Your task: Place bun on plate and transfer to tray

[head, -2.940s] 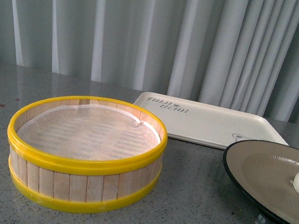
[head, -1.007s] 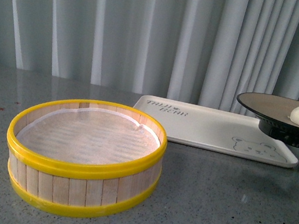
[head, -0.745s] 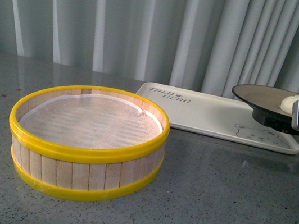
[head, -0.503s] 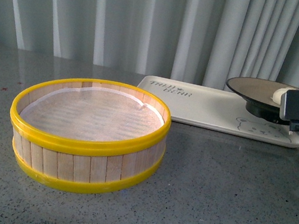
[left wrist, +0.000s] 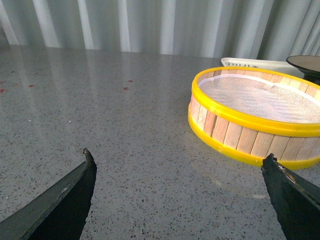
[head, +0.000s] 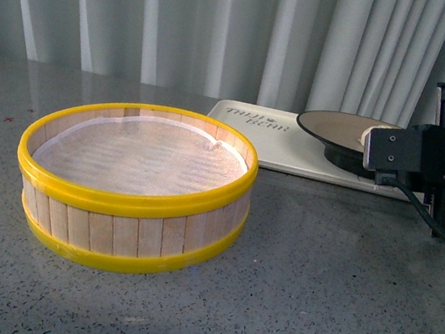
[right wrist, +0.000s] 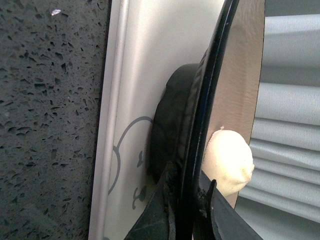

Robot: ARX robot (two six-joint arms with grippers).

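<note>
My right gripper [head: 381, 154] is shut on the black rim of the plate [head: 335, 127] and holds it over the cream-white tray [head: 281, 147] at the back right. The bun [head: 373, 133] lies on the plate, mostly hidden behind the gripper. In the right wrist view the fingers [right wrist: 165, 210] pinch the plate's rim [right wrist: 212, 65], the bun [right wrist: 227, 160] sits just beyond them, and the plate's black foot is close over the tray [right wrist: 145, 75] with its bear drawing. My left gripper [left wrist: 177, 165] is open and empty above the grey table.
A round yellow-rimmed wooden-slat steamer basket [head: 134, 191] stands left of centre; it also shows in the left wrist view [left wrist: 255, 120]. A grey speckled table [head: 336, 304] and a pleated curtain [head: 187, 17] behind. A black cable [head: 433, 230] hangs from the right arm.
My right gripper lifted the plate with the bun off the table and carried it left over the tray, lowering it toward the tray.
</note>
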